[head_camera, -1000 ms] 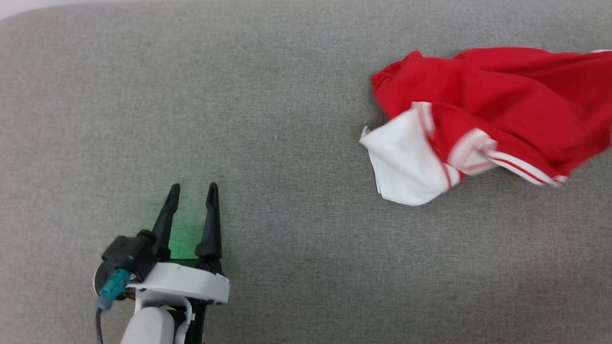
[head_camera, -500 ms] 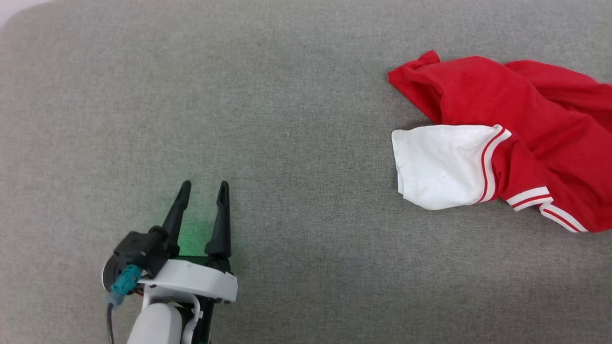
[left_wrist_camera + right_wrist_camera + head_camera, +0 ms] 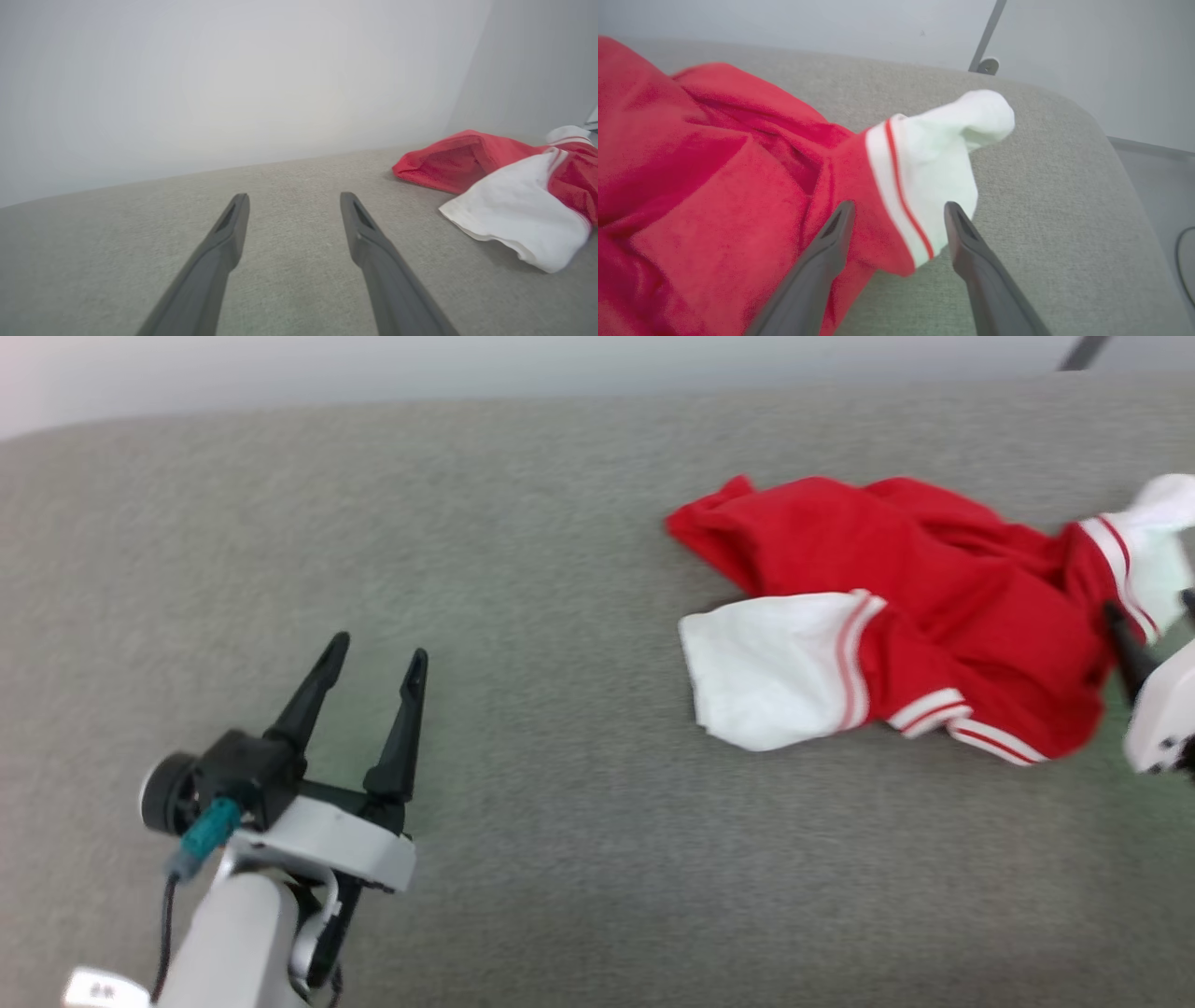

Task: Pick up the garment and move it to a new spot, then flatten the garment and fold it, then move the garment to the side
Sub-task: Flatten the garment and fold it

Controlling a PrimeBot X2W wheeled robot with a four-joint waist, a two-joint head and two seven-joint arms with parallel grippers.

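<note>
Dropped just now, the limp red-and-white jersey shirt [image 3: 943,607] lies between the right gripper's [image 3: 899,205] spread fingers (left gripper [image 3: 378,649] wide too), probably best pinched at its sleeve seam [image 3: 896,186].

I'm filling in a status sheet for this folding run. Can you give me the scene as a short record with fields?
surface: grey fabric surface
garment: red with white sleeves, crumpled, lying on the robot's right side of the surface
left gripper: open, empty, well apart from the garment
right gripper: open, fingers spread at a white sleeve with red stripe trim, not clamped on it
task stage: garment not yet flattened or folded
</note>
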